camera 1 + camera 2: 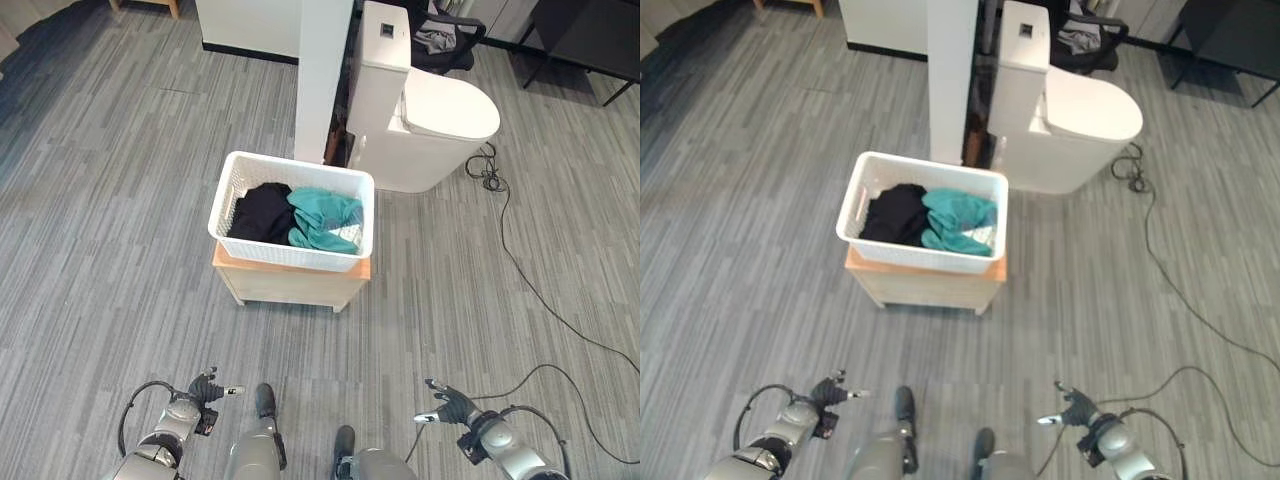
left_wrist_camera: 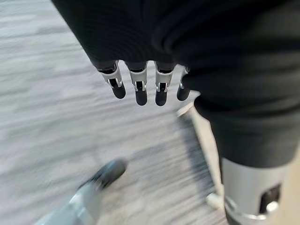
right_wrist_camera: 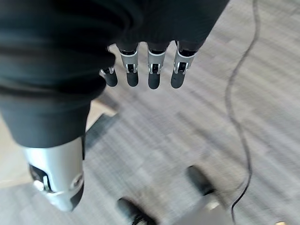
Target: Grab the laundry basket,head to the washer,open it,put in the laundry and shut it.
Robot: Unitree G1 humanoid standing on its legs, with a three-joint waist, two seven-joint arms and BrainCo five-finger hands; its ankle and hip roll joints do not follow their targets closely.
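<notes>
Left eye view, basket: a white laundry basket point(image 1: 255, 250) with perforated walls sits on a low wooden stand point(image 1: 290, 283), in the middle of the scene, well apart from both hands.
Basket contents: a black garment point(image 1: 260, 212) lies on the left side and a teal garment point(image 1: 325, 218) on the right; the two touch.
Stand: it rests on grey striped carpet point(image 1: 100, 220); the basket's rim overhangs its top on the left.
Left hand: the left hand point(image 1: 205, 388) is low at the near left, over the carpet. In its wrist view the fingers point(image 2: 140, 89) hang straight in a row, slightly apart, holding nothing.
Right hand: the right hand point(image 1: 447, 405) is low at the near right, over the carpet. In its wrist view the fingers point(image 3: 153, 70) are straight, side by side, holding nothing.
Far side: a white pillar point(image 1: 322, 80) stands just behind the basket, with a white toilet-shaped unit point(image 1: 420, 115) to its right.
Floor, right: a black cable point(image 1: 530, 285) runs from beside the white unit across the carpet toward the near right.
Far right corner: a dark chair point(image 1: 445, 35) with grey cloth on its seat.
</notes>
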